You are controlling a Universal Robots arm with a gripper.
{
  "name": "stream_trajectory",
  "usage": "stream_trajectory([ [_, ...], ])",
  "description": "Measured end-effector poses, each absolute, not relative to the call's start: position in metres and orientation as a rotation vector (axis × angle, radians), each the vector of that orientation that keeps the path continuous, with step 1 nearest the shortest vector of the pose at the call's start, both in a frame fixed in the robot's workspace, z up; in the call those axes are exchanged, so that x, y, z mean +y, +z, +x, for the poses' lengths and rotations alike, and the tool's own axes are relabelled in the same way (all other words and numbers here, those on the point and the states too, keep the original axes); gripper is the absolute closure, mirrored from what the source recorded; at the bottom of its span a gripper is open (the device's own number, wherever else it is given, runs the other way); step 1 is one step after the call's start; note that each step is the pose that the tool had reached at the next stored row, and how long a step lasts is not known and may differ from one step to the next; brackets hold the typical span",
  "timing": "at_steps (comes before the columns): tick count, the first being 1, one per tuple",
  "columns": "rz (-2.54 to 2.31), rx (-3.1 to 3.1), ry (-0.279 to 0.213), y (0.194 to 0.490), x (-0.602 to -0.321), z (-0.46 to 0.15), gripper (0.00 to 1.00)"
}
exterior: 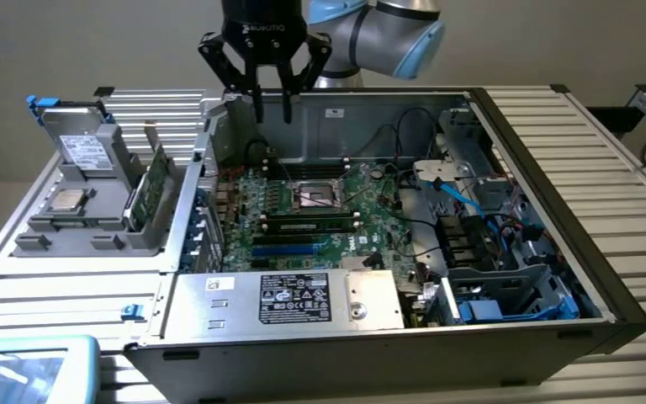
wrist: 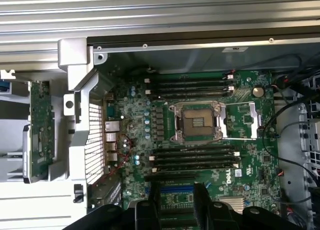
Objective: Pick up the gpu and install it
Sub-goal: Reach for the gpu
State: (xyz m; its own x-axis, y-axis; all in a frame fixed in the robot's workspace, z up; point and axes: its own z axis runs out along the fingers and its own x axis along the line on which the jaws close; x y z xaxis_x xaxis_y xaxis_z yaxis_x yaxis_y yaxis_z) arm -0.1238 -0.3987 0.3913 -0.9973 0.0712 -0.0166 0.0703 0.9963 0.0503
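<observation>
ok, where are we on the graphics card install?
Done: nothing visible yet. The graphics card stands on edge in the gray rack outside the case, at the exterior view's left. In hand: nothing; the claw is open and empty, above the motherboard by the case's back wall. Left: both the pick and the install.

From where I stand, the gpu (exterior: 147, 192) (wrist: 41, 127) is a flat green circuit card standing on its long edge, leaning slightly, slotted into a gray holder (exterior: 71, 223). It sits just outside the open computer case (exterior: 592, 168), at nine o'clock from the motherboard (exterior: 346, 181) in the exterior view.
</observation>
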Motion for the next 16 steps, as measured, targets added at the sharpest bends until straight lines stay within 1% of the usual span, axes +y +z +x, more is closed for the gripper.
stream_trajectory([
  [4, 0.111, 3.121, 0.078, 0.391, -0.398, -0.125, 0.60],
  [16, 0.111, 3.121, 0.078, 0.388, -0.388, -0.177, 0.60],
])
